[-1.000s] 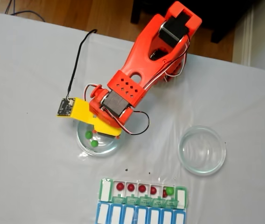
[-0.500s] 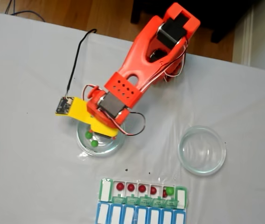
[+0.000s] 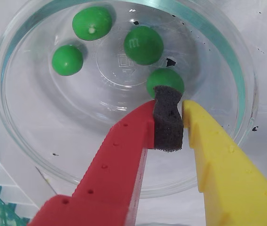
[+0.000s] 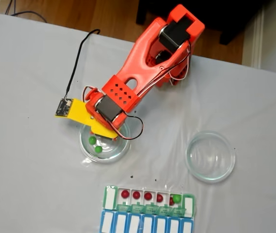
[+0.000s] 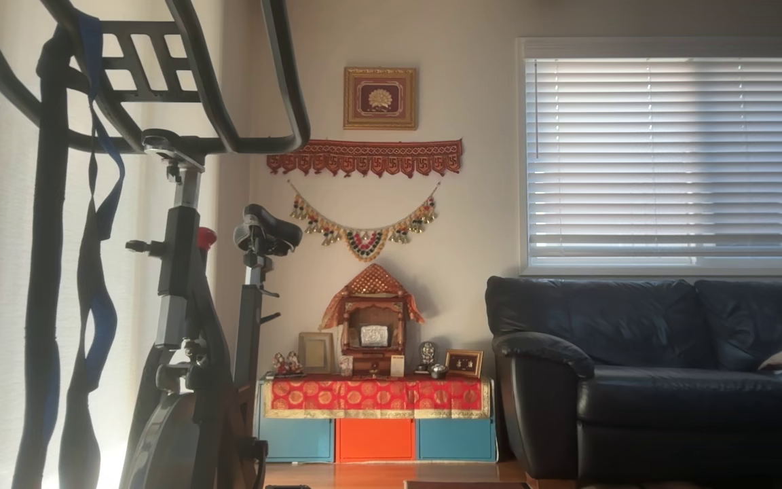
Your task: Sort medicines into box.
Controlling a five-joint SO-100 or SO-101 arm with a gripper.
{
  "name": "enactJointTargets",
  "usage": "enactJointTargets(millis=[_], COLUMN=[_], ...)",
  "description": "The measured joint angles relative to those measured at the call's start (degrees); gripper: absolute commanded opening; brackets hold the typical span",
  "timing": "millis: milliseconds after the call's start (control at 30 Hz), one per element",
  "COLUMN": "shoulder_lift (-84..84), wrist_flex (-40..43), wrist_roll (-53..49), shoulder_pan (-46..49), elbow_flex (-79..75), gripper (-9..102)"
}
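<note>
Orange arm links were folded down over a clear dish (image 4: 104, 150) on the bench. The fingers (image 3: 171, 101) were held narrow, a foam pad between them, touching one of four green pills (image 3: 165, 81). The box (image 4: 147, 198) was seen nearby, five red pills (image 4: 125, 193) inside.

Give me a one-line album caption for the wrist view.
Red-and-yellow tool reaching into a round clear glass dish of four glossy green round pills, its black foam pad against the nearest pill.
</note>
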Motion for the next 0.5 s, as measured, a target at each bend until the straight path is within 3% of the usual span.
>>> enactJointTargets(millis=[133,233,500], shoulder_lift=[0.0,0.0,0.0], wrist_flex=[0.0,0.0,-0.3], wrist_roll=[-1.1,-1.8,-1.8], shoulder_pan=[0.0,-0.1,-0.2], elbow_flex=[0.7,1.1,2.0], gripper=[16,13,18])
